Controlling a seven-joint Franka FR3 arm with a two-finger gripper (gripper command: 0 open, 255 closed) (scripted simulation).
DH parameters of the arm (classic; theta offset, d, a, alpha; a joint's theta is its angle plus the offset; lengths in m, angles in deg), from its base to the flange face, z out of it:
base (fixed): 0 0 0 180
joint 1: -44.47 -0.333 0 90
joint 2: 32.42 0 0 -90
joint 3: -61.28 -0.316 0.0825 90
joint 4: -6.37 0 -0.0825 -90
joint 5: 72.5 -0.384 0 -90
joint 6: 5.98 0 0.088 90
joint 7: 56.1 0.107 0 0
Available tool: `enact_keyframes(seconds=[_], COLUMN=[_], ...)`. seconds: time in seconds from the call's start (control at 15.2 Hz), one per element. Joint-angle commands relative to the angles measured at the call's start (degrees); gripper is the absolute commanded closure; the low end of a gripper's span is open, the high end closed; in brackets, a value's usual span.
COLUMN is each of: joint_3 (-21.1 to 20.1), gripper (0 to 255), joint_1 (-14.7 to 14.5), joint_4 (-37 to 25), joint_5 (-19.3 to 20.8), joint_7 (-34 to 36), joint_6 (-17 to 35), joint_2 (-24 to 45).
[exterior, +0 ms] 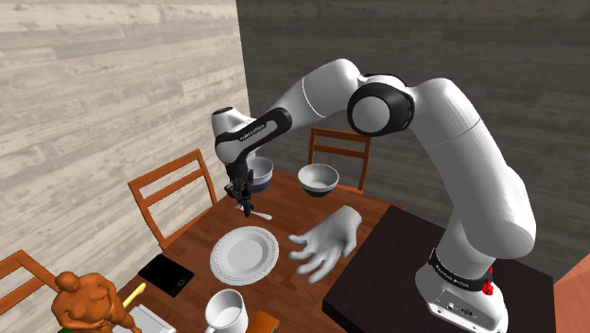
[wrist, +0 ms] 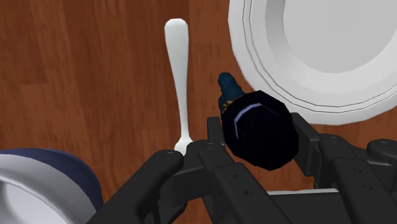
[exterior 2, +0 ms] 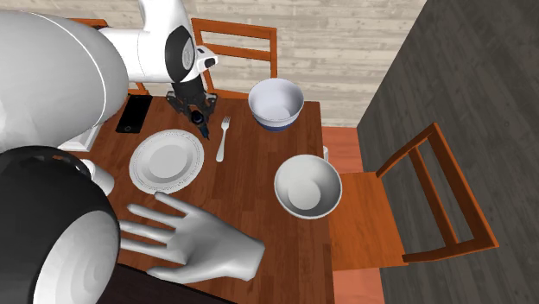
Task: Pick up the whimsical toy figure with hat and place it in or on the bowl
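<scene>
We see the gripper (wrist: 256, 141) pointing down at the wooden table (wrist: 83, 83), its two black fingers (wrist: 310, 145) closed partway against the sides of the toy figure (wrist: 257, 127). The grip is only as wide as the toy's body. From the wrist view we look down on the figure's round, dark, glossy hat, and a small blue part pokes out beyond it. The toy hangs between a white fork (wrist: 178, 76) and the rim of a white plate (wrist: 318, 51); we cannot tell whether it touches the wood. In the shoulder view the gripper (exterior: 246, 201) holds the toy just above the fork (exterior: 260, 215), with the plate (exterior: 244, 254) nearer the camera. A blue-based bowl (exterior: 261, 172) sits just behind the gripper, and a white bowl (exterior: 319, 180) lies to that view's right of it. A large pale model hand (exterior: 326, 244) lies palm down near the stand. A black tablet (exterior: 166, 274), a white mug (exterior: 225, 310) and an orange figurine (exterior: 87, 303) sit toward the lower left. Pale lettering runs along the dark band at the arm's wrist (exterior: 251, 132), but we cannot read it.
</scene>
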Motion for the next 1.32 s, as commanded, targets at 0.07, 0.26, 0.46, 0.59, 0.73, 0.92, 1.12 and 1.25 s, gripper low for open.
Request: enact_keyframes(seconds=[0.07, 0.26, 0.46, 0.59, 0.73, 0.92, 1.12, 1.25], joint_3=[-0.11, -0.2, -0.28, -0.33, -0.38, -0.44, -0.5, -0.54], gripper=[255, 255, 255, 255, 255, 255, 255, 255], joint_1=[0.05, 0.1, 0.14, 0.16, 0.17, 0.19, 0.19, 0.19], joint_4=[-0.22, -0.66, -1.22, -1.72, -2.26, -3.19, -4.27, -5.08], joint_5=[-0.13, -0.25, -0.36, -0.44, -0.51, -0.61, -0.7, -0.76], joint_7=[-0.04, -0.08, -0.12, -0.15, -0.17, -0.21, -0.24, -0.26], joint_6=[-1.64, -3.26, -4.91, -6.07, -7.23, -9.03, -10.89, -12.16], joint_2=[-1.41, -2.58, -3.68, -4.34, -4.97, -5.84, -6.62, -7.08])
